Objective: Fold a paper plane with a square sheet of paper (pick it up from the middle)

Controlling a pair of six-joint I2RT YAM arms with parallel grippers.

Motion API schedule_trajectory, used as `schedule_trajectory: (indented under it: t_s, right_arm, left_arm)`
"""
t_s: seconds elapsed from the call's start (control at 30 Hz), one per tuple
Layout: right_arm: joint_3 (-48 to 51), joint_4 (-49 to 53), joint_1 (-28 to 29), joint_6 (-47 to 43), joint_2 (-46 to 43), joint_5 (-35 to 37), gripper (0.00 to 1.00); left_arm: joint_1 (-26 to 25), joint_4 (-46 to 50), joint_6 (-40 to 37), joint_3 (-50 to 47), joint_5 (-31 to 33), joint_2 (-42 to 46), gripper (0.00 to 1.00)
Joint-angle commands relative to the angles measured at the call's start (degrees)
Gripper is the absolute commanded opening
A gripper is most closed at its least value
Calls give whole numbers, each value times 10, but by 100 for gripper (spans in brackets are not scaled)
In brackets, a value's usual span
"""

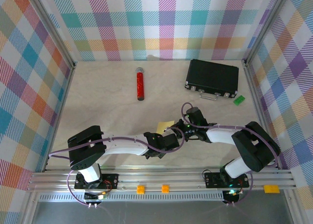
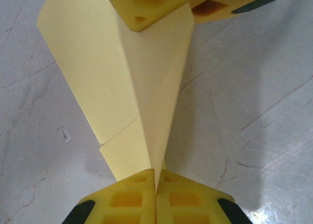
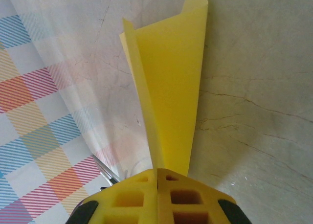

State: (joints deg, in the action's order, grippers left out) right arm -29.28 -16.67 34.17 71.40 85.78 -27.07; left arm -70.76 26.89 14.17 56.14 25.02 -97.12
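The square sheet of paper is folded into a narrow, creased yellow paper plane [image 1: 164,126], held off the table between both arms near the middle front. My left gripper [image 1: 168,134] is shut on its pointed end. In the left wrist view the jaws [image 2: 155,177] pinch the paper plane [image 2: 112,87], which fans out away from them. The right gripper's yellow fingers [image 2: 146,6] clamp the far end. In the right wrist view my right gripper [image 3: 157,174] is shut on the folded paper [image 3: 171,87], whose flaps spread upward.
A red cylinder [image 1: 140,84] lies at the back centre. A black case [image 1: 212,77] sits at the back right, with a small green block [image 1: 239,100] beside it. Plaid walls enclose the table on three sides.
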Motion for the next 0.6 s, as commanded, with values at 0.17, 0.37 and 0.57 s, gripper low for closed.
schedule_trajectory:
  t_s: [0.17, 0.37, 0.57]
  right_arm:
    - [-17, 14, 3, -3, 6, -8, 6]
    - [-18, 14, 3, -2, 6, -8, 6]
    - [-18, 12, 3, -1, 10, -8, 6]
  left_arm:
    - [-5, 7, 13, 2, 3, -11, 13]
    - [-5, 8, 16, 0, 3, -12, 14]
    - [-4, 11, 20, -2, 6, -13, 14]
